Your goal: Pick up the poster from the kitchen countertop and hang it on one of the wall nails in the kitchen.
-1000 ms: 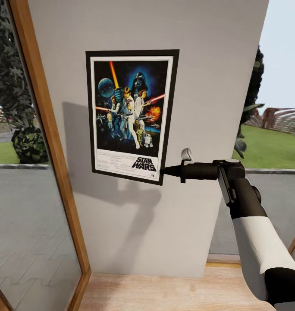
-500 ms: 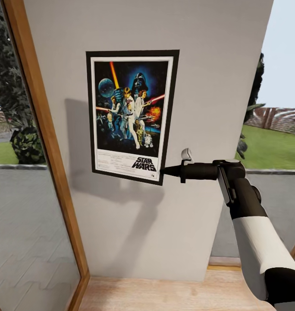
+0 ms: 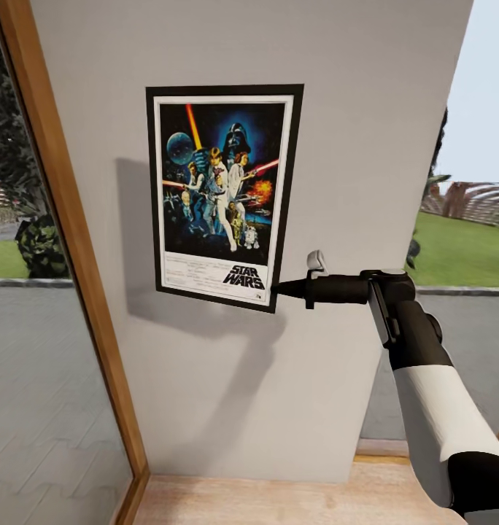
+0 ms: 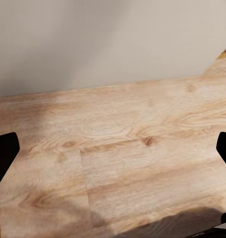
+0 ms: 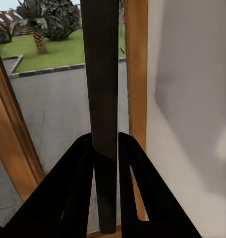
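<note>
A: Bright, even daylight; the pale wall [image 3: 366,146] is evenly lit, without glare.

B: Shadows?

A: Soft grey ones fall left of and below the poster [image 3: 222,195], spreading down the wall.

B: Sharpness?

A: The head view is crisp. The wrist views are softer, with the wooden floor [image 4: 123,163] grain slightly blurred.

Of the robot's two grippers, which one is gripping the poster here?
The right gripper: its fingers clamp the poster at its lower right corner, against the wall. The left gripper is open over wooden floor.

poster [image 3: 222,195] before wall [image 3: 366,109], gripper [image 3: 279,289] right
</note>
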